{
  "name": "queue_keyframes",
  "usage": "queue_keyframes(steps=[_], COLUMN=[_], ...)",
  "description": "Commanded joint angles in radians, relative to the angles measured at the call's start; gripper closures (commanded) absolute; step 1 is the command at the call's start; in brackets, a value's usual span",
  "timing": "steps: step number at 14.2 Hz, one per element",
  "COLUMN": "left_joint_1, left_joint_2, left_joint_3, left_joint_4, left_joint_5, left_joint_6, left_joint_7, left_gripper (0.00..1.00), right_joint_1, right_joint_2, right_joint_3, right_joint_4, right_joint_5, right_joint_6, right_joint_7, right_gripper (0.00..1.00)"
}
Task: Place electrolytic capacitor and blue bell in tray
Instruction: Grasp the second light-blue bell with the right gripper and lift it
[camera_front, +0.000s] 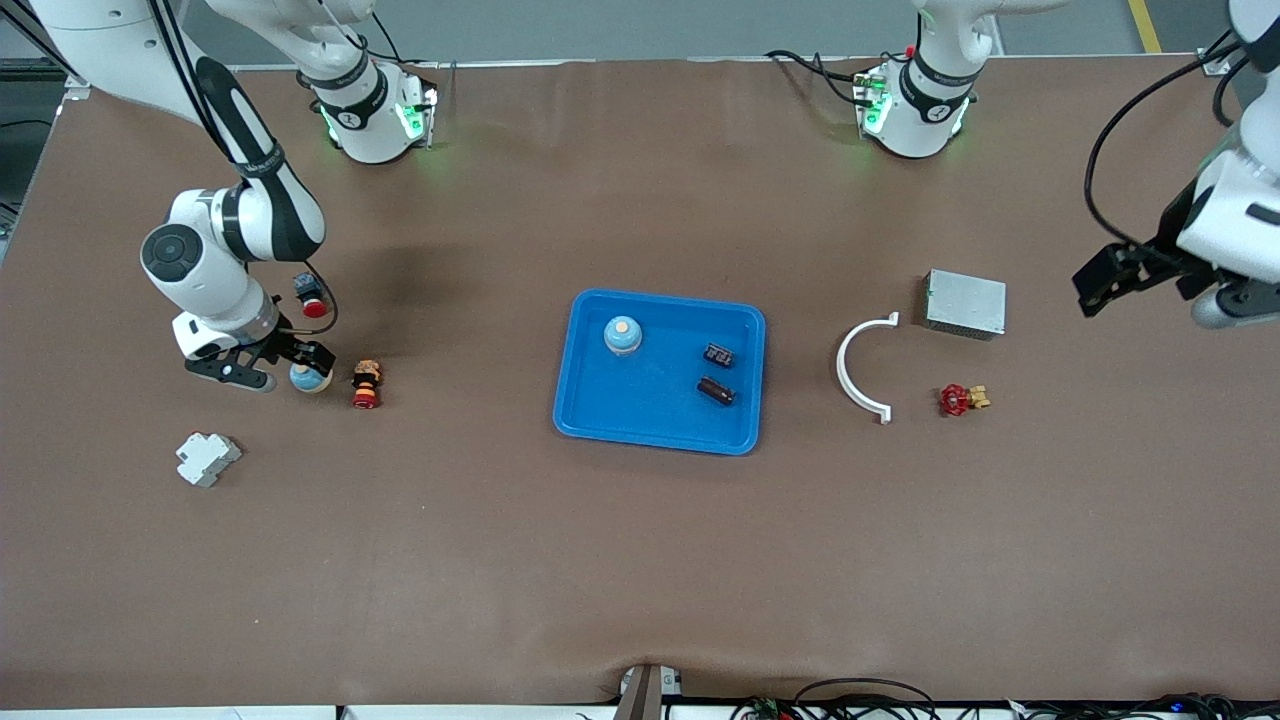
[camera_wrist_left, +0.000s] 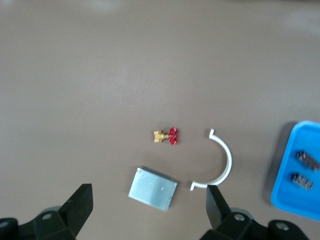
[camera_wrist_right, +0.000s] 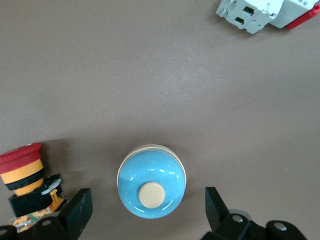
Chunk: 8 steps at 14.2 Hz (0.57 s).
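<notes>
White plastic terminal block (camera_front: 207, 459) lies nearest; right gripper (camera_front: 272, 366) fingers spread wide around a round blue bell (camera_front: 310, 378), ungrasped; left gripper (camera_front: 1135, 277) fingers spread, empty, over the brown surface (camera_front: 640, 560).

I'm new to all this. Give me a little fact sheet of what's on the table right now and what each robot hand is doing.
tray: blue, mid-table
in tray: one blue bell, two dark capacitors
second blue bell: on the table, between the right gripper's open fingers
right gripper: low at that bell, open
left gripper: moving, open, above the table near the grey box
other things: white curved clip, red valve, red button, white block
</notes>
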Motion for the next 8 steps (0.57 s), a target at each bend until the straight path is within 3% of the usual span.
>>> queue_keyframes(steps=[1,8], left_joint_1=[-0.02,-0.014], left_joint_2=[-0.065,-0.14], left_joint_3=[0.057,0.057], left_joint_4=[-0.055,-0.109], left_joint_5=[-0.053,-0.054], left_joint_6=[-0.031,-0.062], left_joint_7=[0.078,0.08], left_gripper=[0.0,0.0], right_joint_1=[-0.016,-0.016], right_joint_2=[0.006,0.024], right_joint_3=[0.015,0.015], right_joint_4=[-0.014,-0.013], right_joint_5=[0.022,0.022], right_joint_6=[0.028,0.041], right_joint_7=[-0.012,-0.012], right_gripper=[0.0,0.0])
